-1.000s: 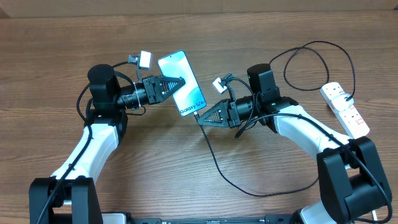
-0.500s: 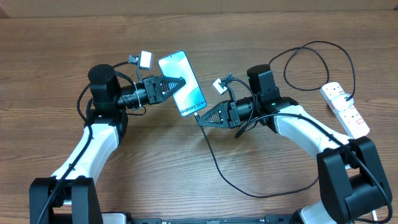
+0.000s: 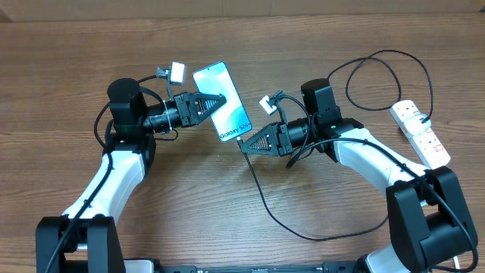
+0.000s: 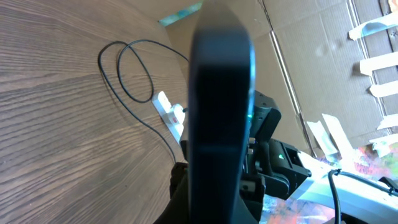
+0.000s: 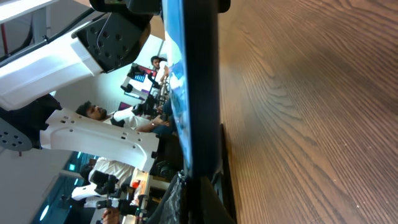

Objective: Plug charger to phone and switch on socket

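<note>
The phone [image 3: 216, 80] is held off the table, tilted, with its light-blue screen facing up. My left gripper [image 3: 222, 99] is shut on its left long edge. The left wrist view shows the phone [image 4: 219, 93] edge-on as a dark slab rising from the fingers. My right gripper [image 3: 244, 143] is shut on the charger's connector at the phone's lower end. From there the charger cable [image 3: 261, 199] trails down across the table and loops back to the socket [image 3: 421, 134] at the far right. The connector tip itself is hidden. The right wrist view shows the phone [image 5: 199, 74] edge-on.
The white socket strip [image 4: 169, 112] and a loop of black cable [image 4: 134, 68] lie on the wooden table beyond the phone. The cable loop [image 3: 379, 76] lies left of the socket. Cardboard lines the table's far edge.
</note>
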`<state>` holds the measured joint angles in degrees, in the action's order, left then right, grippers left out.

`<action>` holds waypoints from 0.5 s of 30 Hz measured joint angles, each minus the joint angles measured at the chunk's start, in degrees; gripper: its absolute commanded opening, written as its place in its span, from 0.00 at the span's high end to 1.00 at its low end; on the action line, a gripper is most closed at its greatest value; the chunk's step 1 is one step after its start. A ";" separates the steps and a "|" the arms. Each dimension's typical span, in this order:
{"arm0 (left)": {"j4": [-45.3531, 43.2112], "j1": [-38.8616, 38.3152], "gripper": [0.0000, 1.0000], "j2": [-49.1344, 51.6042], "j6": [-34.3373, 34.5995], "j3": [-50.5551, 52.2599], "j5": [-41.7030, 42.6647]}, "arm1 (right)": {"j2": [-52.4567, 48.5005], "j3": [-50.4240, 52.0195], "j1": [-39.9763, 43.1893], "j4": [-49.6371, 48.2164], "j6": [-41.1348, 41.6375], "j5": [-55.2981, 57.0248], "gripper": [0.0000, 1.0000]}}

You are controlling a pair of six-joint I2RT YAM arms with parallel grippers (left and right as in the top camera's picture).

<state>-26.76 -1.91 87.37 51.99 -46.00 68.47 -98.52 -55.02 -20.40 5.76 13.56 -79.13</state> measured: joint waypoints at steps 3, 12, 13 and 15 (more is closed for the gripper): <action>0.00 0.02 0.96 0.00 0.17 0.00 0.00 | 0.00 0.02 0.00 -0.02 -0.02 0.11 0.96; 0.00 0.02 0.96 0.00 0.15 0.00 0.00 | 0.00 0.00 0.00 0.02 0.00 0.04 0.96; 0.00 0.02 0.96 0.00 0.15 0.00 0.02 | 0.00 0.02 0.00 0.04 -0.02 0.07 0.96; 0.00 0.02 0.96 0.00 0.15 0.00 0.00 | 0.02 0.00 0.02 0.31 -0.02 0.02 0.96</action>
<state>-26.76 -1.89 87.37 52.14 -46.00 68.47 -98.50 -55.02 -20.38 6.07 13.54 -79.11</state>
